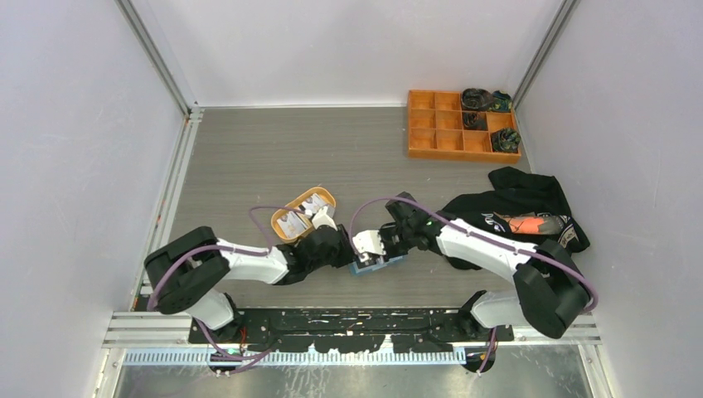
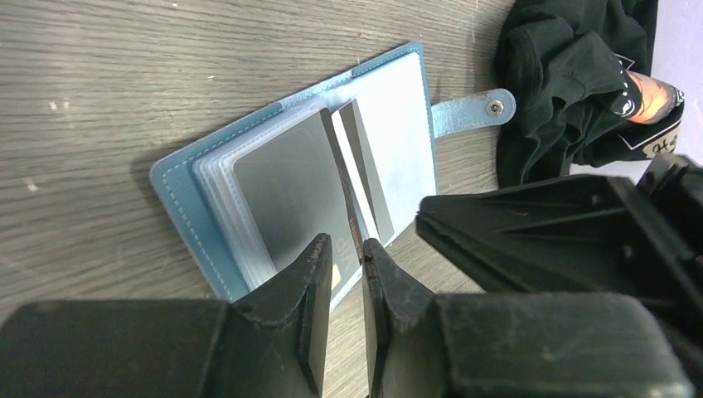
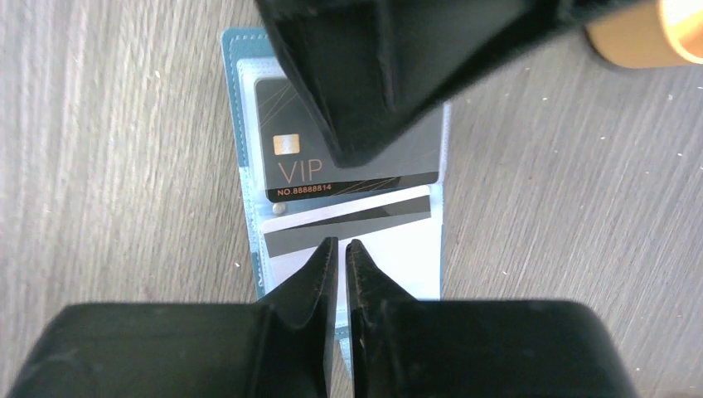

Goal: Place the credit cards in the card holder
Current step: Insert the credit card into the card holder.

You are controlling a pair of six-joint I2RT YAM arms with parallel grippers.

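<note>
- The small blue fold-over card holder (image 2: 176, 184) lies opened flat on the grey wood-grain table (image 2: 124, 75). It sits directly under the tips of both claws, which meet over it from opposite sides.
- The left claw (image 2: 344, 245) has its fingers drawn almost together, with only a slit between them. Its tips sit at the near edge of the holder's clear pockets. I cannot tell whether anything thin is nipped in that slit.
- The right claw (image 3: 341, 245) is closed to the same narrow slit. Just ahead of its tips a white card with a dark stripe (image 3: 348, 225) lies at a slight slant. Beyond that is a glossy black card marked VIP (image 3: 390, 178), partly hidden under the left claw.
- The cards look light, thin, stiff and slick. Lying flush, they offer little to grab, so the best hold is probably a pinch across the faces at an edge that sticks out. A loose grip would likely let them pivot or slip.
- The holder looks light, with limp plastic leaves. It would probably skate on the table when a card is pushed in, so one claw should pin the cover or a pocket mouth while the other feeds.
- More white cards (image 1: 292, 222) lie in an orange oval tray (image 1: 325, 192) just beside the left claw's wrist.
</note>
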